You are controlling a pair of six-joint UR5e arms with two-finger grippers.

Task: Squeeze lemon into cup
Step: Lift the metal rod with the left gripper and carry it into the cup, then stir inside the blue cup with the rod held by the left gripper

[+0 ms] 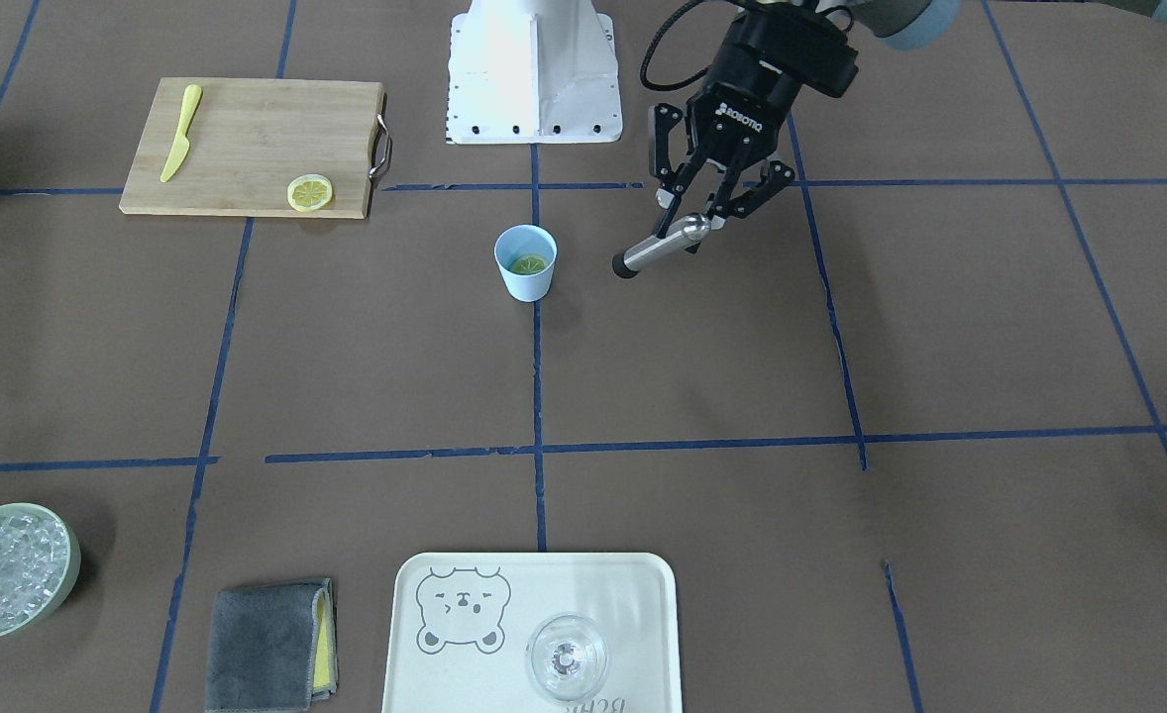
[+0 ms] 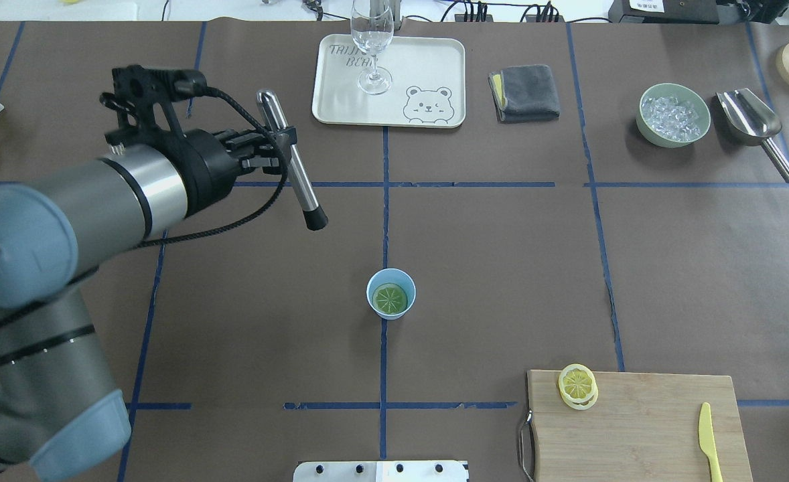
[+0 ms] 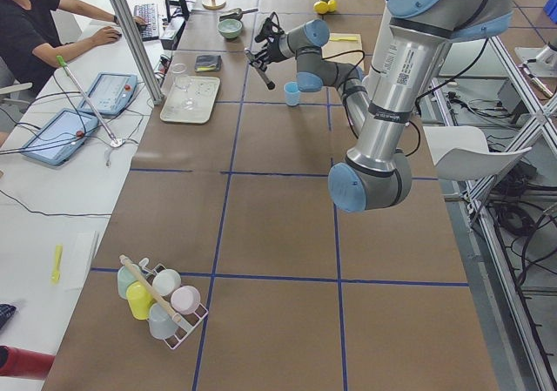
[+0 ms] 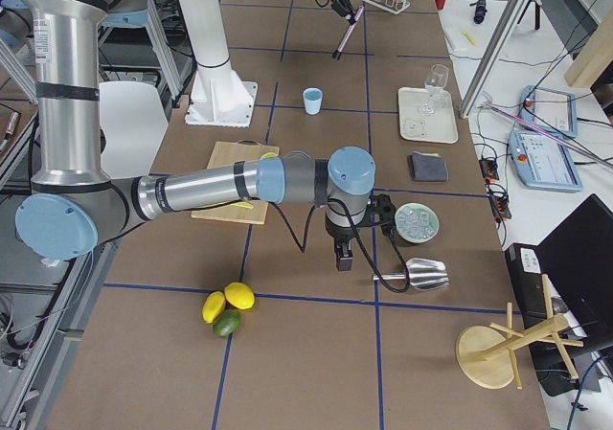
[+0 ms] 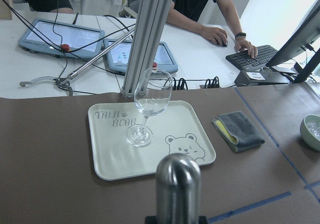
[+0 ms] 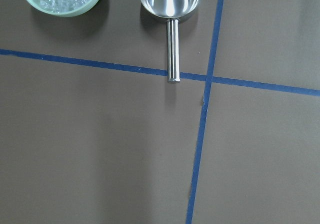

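The light-blue cup (image 1: 525, 280) (image 2: 376, 286) stands upright near the table's middle, and one lemon slice (image 1: 529, 264) (image 2: 390, 298) lies flat inside it. Another lemon slice (image 1: 310, 192) (image 2: 577, 386) rests on the wooden cutting board (image 1: 247, 139). My left gripper (image 1: 690, 226) (image 2: 286, 148) hovers off to the cup's side, apart from it, shut on a steel muddler (image 1: 655, 250) (image 2: 299, 181) (image 5: 178, 184) whose black tip points down towards the table. My right gripper (image 4: 343, 256) hangs low near the ice bowl, seen only in the right side view; it is fully open.
A yellow plastic knife (image 1: 179, 145) lies on the board. A cream tray (image 2: 428, 67) holds a clear stemmed glass (image 2: 372, 40). A folded grey cloth (image 2: 525, 92), a green bowl of ice (image 2: 674, 114) and a steel scoop (image 6: 171, 4) sit along the far edge. People sit beyond the table.
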